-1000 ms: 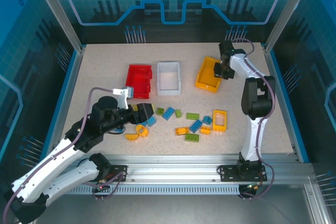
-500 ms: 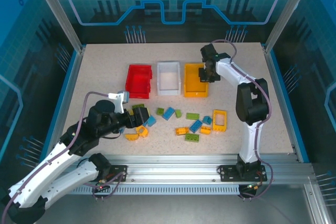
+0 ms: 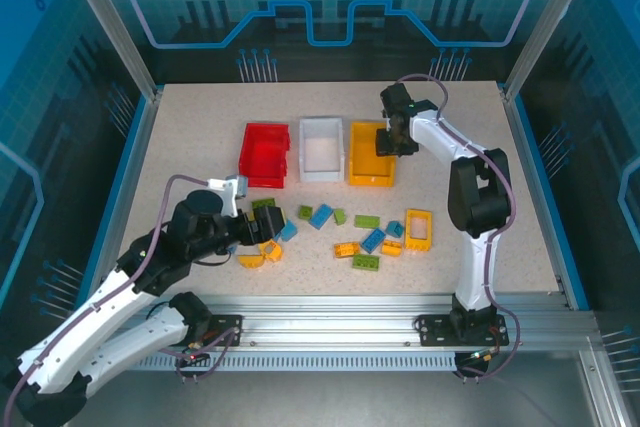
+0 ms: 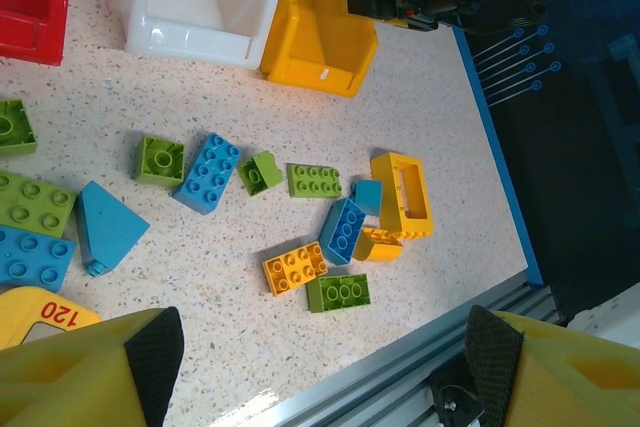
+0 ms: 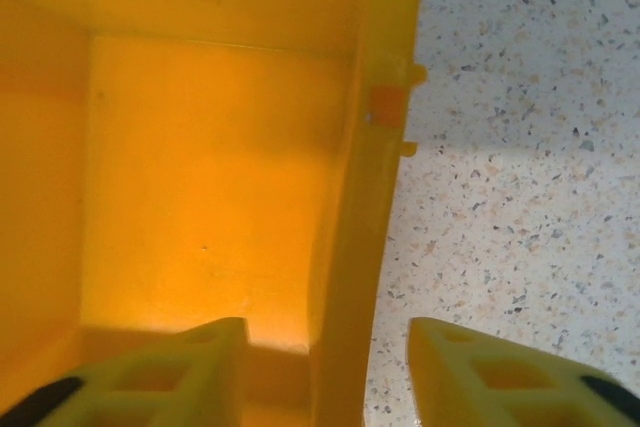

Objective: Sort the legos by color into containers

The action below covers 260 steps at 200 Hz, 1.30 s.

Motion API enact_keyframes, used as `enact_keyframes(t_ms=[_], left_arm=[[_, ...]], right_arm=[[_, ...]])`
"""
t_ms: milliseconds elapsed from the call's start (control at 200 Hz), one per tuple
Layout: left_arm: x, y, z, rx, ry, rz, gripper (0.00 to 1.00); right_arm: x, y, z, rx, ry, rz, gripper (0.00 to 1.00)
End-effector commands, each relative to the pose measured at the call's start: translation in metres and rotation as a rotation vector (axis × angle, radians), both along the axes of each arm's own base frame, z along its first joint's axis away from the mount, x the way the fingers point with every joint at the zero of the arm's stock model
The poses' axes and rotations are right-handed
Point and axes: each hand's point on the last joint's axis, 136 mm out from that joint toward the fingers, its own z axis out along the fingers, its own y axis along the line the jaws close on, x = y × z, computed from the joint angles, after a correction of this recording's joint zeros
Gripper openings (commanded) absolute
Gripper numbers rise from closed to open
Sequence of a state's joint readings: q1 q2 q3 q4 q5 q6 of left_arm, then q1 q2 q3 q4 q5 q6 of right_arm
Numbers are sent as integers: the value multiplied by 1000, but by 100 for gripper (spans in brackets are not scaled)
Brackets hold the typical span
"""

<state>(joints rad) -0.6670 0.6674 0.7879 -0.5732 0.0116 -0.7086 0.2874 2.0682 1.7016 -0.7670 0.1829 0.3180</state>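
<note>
Three smooth, open-topped plastic bins in a row at the centre of the top view, red bin (image 3: pixel 264 154), white bin (image 3: pixel 321 149) and orange-yellow bin (image 3: pixel 368 167), side by side, with bare speckled counter (image 3: pixel 200 127) wide to left and right. Right hand (image 3: pixel 390 139) (image 5: pixel 325 327) astride the orange-yellow bin's (image 5: pixel 200 177) right wall: fingers apart, one inside, one over the counter. Studded legos (image 3: pixel 360 237) (image 4: pixel 300 267) in blue, green and orange-yellow loose below the bins. Left hand (image 3: pixel 262 227) (image 4: pixel 325 347) high over their left end, fingers spread wide, empty.
</note>
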Motion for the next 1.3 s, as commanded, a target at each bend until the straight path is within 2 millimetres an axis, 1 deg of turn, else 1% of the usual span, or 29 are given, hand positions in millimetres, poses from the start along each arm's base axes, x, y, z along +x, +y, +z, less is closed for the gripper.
enact_keyframes(t_ms=[0, 80, 135, 155, 180, 215, 280, 365, 400, 405, 410, 440, 445, 450, 475, 480, 535, 635, 695, 720, 730, 750, 815, 895, 1025, 1175, 1226, 1296], left_arm=[[1, 0, -3, 15, 13, 5, 79], [1, -3, -5, 16, 21, -3, 79], [3, -4, -5, 14, 24, -3, 79], [3, -5, -6, 13, 26, -5, 79], [3, -5, -6, 13, 26, -5, 79], [3, -6, -6, 9, 27, -7, 79], [4, -8, -6, 6, 31, -9, 79], [4, -10, -7, -1, 42, -12, 79], [4, -12, -9, -3, 50, -18, 79], [4, -12, -9, -2, 51, -17, 79], [4, -12, -9, -3, 52, -17, 79], [3, -14, -11, -5, 60, -23, 79], [3, -14, -12, -4, 62, -24, 79], [3, -14, -12, -5, 63, -25, 79], [3, -16, -13, -7, 67, -28, 79], [3, -16, -13, -8, 68, -28, 79], [2, -19, -16, -11, 83, -37, 78], [-5, -29, -25, -5, 104, -65, 78], [-10, -32, -33, 8, 113, -75, 78], [-12, -34, -36, 13, 118, -83, 77], [-13, -34, -38, 15, 120, -83, 78], [-15, -36, -40, 17, 124, -87, 78], [-21, -39, -49, 21, 135, -96, 77], [-26, -43, -57, 24, 143, -101, 77], [-30, -47, -60, 36, 140, -109, 77], [-32, -47, -56, 42, 130, -113, 77], [-32, -46, -55, 43, 129, -112, 77], [-33, -45, -54, 42, 126, -113, 77]], right_arm=[[-3, -3, 47, 11, -97, -21, 55], [-16, -9, 74, 9, -145, -48, 57], [-31, -11, 90, 17, -169, -68, 58], [-36, -11, 93, 19, -173, -70, 58], [-46, -11, 100, 27, -185, -78, 59], [-56, -11, 105, 29, -193, -85, 59], [-82, -8, 113, 39, -205, -96, 60], [-121, -1, 113, 62, -203, -107, 59], [-138, 4, 108, 76, -188, -106, 59], [-144, 5, 106, 83, -183, -107, 59], [-144, 5, 106, 83, -183, -107, 59], [-159, 10, 102, 95, -176, -103, 59], [-164, 11, 100, 98, -169, -102, 59], [-164, 11, 100, 98, -169, -102, 59], [-179, 16, 95, 106, -157, -96, 59], [-179, 16, 95, 106, -157, -96, 59], [-207, 24, 82, 106, -128, -77, 59], [-256, 31, 56, 83, -75, -38, 61], [-279, 35, 42, 70, -48, -13, 61], [-286, 38, 40, 69, -42, -3, 62], [-292, 35, 32, 52, -28, 2, 62], [-301, 34, 25, 34, -13, 8, 62], [-318, 39, 12, 13, 8, 41, 64], [-332, 48, -4, -17, 32, 98, 68], [-339, 60, -24, -111, 70, 174, 74], [-332, 68, -42, -150, 79, 220, 80], [-328, 71, -45, -143, 81, 234, 80], [-321, 71, -51, -143, 95, 228, 80]])
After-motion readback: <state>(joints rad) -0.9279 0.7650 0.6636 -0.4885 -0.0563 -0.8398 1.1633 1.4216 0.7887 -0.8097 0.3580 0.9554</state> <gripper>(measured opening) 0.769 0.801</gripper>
